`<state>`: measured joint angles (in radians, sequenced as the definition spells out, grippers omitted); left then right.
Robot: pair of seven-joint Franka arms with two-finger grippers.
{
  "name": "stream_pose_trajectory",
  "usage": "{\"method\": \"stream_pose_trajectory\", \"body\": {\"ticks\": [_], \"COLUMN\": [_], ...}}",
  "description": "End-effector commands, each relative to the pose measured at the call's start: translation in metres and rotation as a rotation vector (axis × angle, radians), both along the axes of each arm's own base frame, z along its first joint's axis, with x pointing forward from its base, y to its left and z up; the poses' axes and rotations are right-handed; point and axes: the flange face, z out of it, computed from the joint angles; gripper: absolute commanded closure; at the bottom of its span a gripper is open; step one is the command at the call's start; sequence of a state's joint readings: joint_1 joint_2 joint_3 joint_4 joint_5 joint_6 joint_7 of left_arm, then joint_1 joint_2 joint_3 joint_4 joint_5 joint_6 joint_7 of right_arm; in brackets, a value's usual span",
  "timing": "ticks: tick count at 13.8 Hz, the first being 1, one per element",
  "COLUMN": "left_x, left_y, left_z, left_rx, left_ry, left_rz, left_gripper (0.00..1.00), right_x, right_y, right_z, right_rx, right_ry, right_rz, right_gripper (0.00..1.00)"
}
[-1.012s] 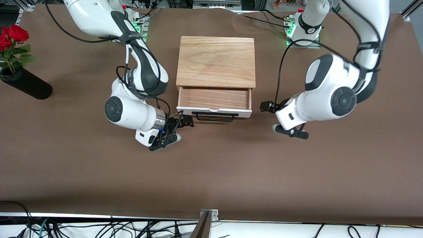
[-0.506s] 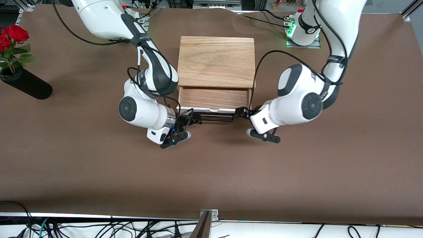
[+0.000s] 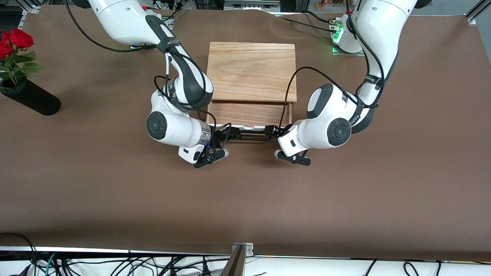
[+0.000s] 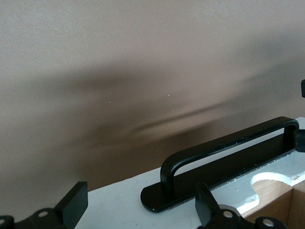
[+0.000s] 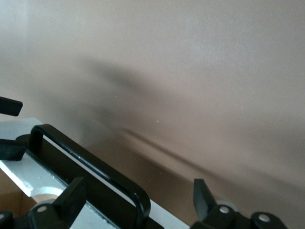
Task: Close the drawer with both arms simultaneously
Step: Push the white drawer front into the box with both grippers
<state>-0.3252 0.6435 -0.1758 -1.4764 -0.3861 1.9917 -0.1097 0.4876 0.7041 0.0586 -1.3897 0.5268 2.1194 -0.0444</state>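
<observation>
The light oak box [image 3: 251, 71] stands mid-table. Its drawer [image 3: 249, 114] is partly pulled out toward the front camera, with the white front panel [image 3: 249, 127] and black wire handle [image 3: 251, 136] showing. My right gripper [image 3: 225, 135] is open at the handle's end toward the right arm, its jaws straddling that handle end [image 5: 86, 155] and panel [image 5: 24, 171]. My left gripper [image 3: 276, 131] is open at the handle's other end [image 4: 228, 145], against the panel [image 4: 114, 200]. Each gripper [image 4: 138, 206] [image 5: 137, 198] holds nothing.
A black vase [image 3: 32, 100] with red roses [image 3: 13, 40] stands at the right arm's end of the brown table [image 3: 245, 199]. Cables and a bracket [image 3: 241, 249] run along the table edge nearest the front camera.
Both arms swung in from the sides of the drawer to its front. Both grippers now sit at the handle's two ends. The drawer stands about as far out as before.
</observation>
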Motion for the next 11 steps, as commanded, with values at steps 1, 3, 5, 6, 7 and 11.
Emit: {"method": "stream_pose_trajectory", "body": {"ticks": [1, 3, 5, 6, 7, 11], "left_x": [-0.006, -0.009, -0.011, -0.013, -0.018, -0.028], "left_y": [-0.011, -0.011, -0.010, -0.010, -0.013, -0.012], "left_z": [-0.007, -0.010, -0.011, -0.012, -0.012, -0.015], "left_rx": [-0.015, -0.011, -0.005, -0.001, 0.000, 0.018], "left_ry": [0.024, 0.037, 0.053, 0.069, 0.089, 0.163], "left_rz": [-0.023, -0.029, -0.029, -0.034, -0.048, -0.083], "left_gripper": [0.00, 0.00, 0.00, 0.00, 0.00, 0.00], "right_x": [-0.002, -0.004, -0.006, -0.007, -0.009, -0.017], "right_y": [0.002, 0.000, 0.000, 0.000, 0.000, 0.002], "right_z": [-0.003, -0.003, -0.004, -0.005, -0.007, -0.010], "right_rx": [0.005, -0.001, -0.003, -0.007, -0.011, -0.022], "right_ry": [0.048, 0.068, 0.084, 0.096, 0.111, 0.155], "right_rz": [0.003, 0.013, 0.018, 0.022, 0.026, 0.053], "right_gripper": [0.00, 0.00, 0.00, 0.00, 0.00, 0.00]}}
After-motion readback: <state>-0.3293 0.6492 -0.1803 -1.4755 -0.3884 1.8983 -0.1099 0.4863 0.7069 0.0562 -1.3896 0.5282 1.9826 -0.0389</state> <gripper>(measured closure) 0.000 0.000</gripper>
